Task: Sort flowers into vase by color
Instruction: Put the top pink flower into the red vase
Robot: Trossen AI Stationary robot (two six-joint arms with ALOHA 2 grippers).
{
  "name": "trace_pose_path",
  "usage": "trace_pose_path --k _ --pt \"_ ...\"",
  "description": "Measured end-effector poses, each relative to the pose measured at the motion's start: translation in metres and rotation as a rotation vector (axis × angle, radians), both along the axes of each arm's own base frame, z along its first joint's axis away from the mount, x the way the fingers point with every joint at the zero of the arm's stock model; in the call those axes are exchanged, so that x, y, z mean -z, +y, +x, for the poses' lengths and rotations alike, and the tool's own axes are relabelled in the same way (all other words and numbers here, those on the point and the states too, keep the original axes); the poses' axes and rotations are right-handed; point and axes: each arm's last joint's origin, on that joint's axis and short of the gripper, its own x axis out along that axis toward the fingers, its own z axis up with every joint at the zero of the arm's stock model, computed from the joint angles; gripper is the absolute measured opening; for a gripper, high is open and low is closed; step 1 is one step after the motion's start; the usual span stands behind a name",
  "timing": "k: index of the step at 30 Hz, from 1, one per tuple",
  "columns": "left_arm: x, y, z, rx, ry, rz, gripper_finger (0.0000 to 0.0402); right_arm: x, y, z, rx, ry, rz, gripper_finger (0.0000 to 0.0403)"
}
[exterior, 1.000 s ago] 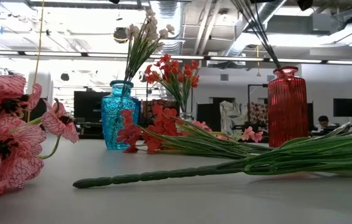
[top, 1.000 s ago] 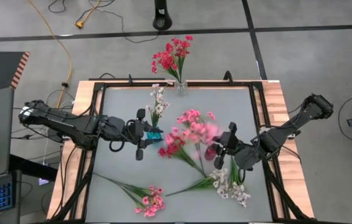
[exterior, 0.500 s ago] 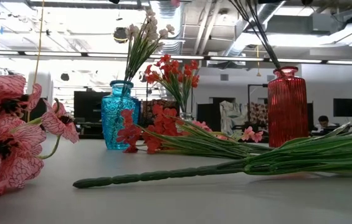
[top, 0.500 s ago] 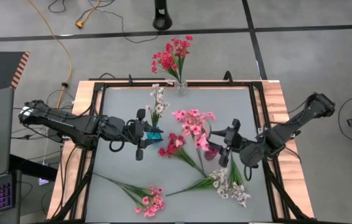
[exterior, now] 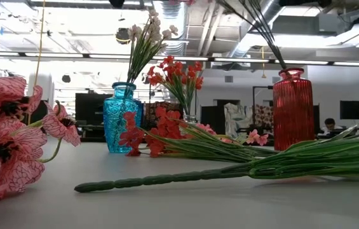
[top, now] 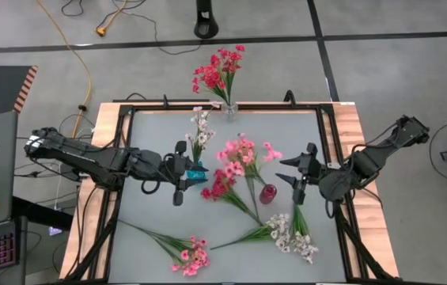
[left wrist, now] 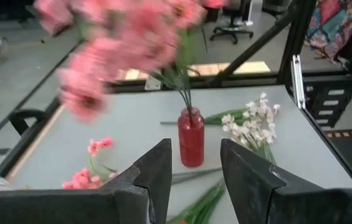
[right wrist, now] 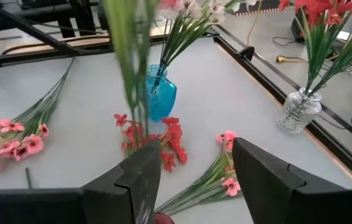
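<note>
A pink flower bunch (top: 241, 153) stands with its stems in the red vase (top: 267, 193). My right gripper (top: 288, 172) is open just right of it and holds nothing; the stems (right wrist: 128, 68) rise in front of its fingers. White flowers (top: 200, 131) stand in the blue vase (top: 197, 170), and my left gripper (top: 183, 170) is open beside that vase, with nothing between its fingers (left wrist: 195, 149). Red flowers (top: 219, 70) stand in a clear vase (top: 229, 108) at the far edge. A red sprig (top: 220, 185), a white sprig (top: 290, 233) and a pink sprig (top: 185, 254) lie flat on the table.
A black frame (top: 223, 105) borders the grey table top, with wooden strips along the left and right sides. The lying sprigs' long stems (exterior: 166, 178) cross the middle and near part of the table. Bare table shows at the far right (top: 302, 131) and far left (top: 148, 131).
My right gripper has opened, let go of the pink bunch and drawn back toward the table's right edge. The pink bunch now stands in the red vase on its own, its heads swung toward the far side and still swaying.
</note>
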Motion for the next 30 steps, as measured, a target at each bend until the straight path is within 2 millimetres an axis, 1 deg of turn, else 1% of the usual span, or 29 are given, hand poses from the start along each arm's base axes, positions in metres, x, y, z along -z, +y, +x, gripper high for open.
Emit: trace_pose_path --k 5,7,18,24,30 --pt "0.014 -0.003 0.014 -0.015 0.050 -0.002 0.0125 0.001 0.001 0.001 0.000 0.004 -0.003 0.0224" --pt "0.019 -0.004 0.021 -0.036 0.042 0.010 0.0125 0.001 0.001 0.001 0.000 0.007 -0.005 0.0224" --pt "0.032 -0.005 0.064 -0.209 -0.160 0.134 0.0125 0.005 0.003 0.005 0.002 0.021 -0.015 0.0223" --pt "0.036 -0.006 0.083 -0.170 -0.271 0.128 0.0125 0.007 0.006 0.009 0.002 0.032 -0.021 0.0224" --pt "0.035 -0.011 0.108 -0.097 -0.275 0.137 0.0125 0.011 0.008 0.013 0.005 0.048 -0.032 0.0224"
